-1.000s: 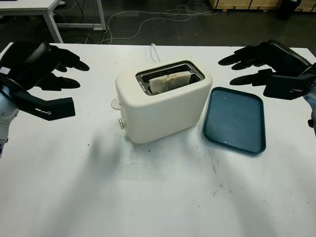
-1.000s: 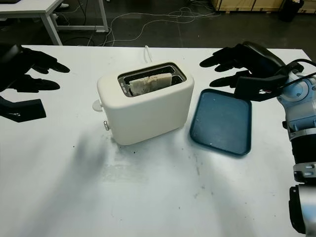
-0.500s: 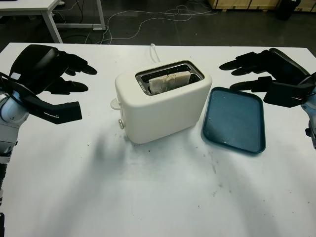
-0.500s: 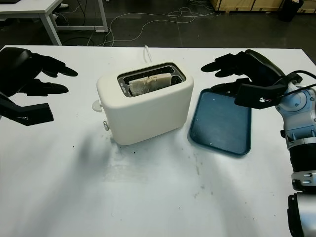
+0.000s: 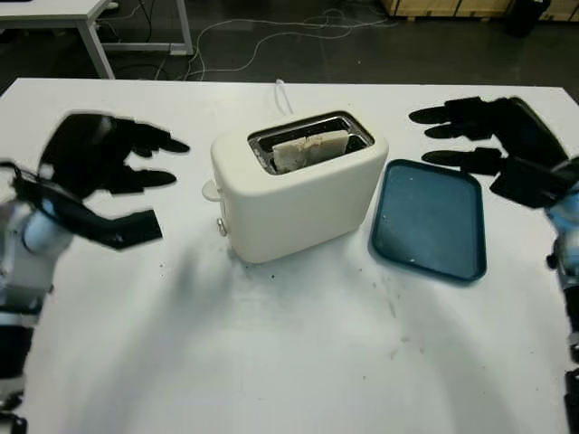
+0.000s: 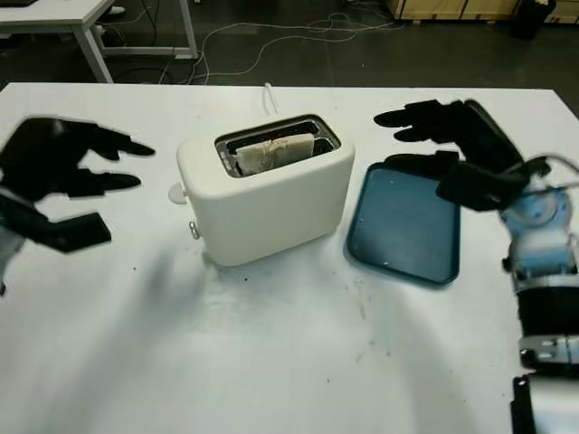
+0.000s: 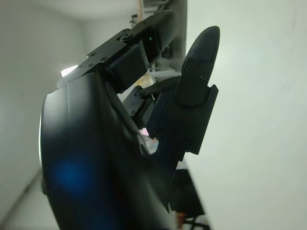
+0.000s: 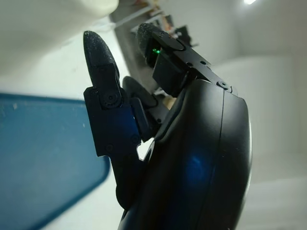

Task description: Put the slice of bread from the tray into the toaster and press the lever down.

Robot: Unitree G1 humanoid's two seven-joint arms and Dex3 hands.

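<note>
So, state per item:
left hand [image 5: 99, 176]: open, holding nothing, up off the table [image 5: 271, 362]; its fingers [image 5: 154, 145] point toward the toaster, well apart from it.
right hand [image 5: 507, 149]: open, holding nothing, hovering above the tray's far right edge; fingertips aim toward the toaster, clear gap between them and it.
toaster [image 5: 298, 194]: cream-coloured, upright, between the two hands, set at a slight angle on the table.
slice of bread [image 5: 308, 149]: in the toaster slot, top edge visible just under the slot rim; beyond the left hand's fingertips, and nearer the right hand's fingertips than the left's.
lever [image 5: 211, 190]: pale tab on the toaster end that faces the left hand; neither hand touches it. Can't tell how far down it sits.
knob [image 5: 222, 227]: small, below the lever on the same end.
tray [image 5: 430, 221]: blue, lying flat on the table just beside the toaster, under and in front of the right hand; the right wrist view has its blue surface [image 8: 43, 158] close beside that hand's fingers.
cord [image 5: 282, 95]: white, leaves the toaster's far side and runs toward the table's back edge, between the two hands.
background: dark floor with cables [image 5: 262, 36] and a white desk leg [image 5: 95, 45] past the table's far edge.
</note>
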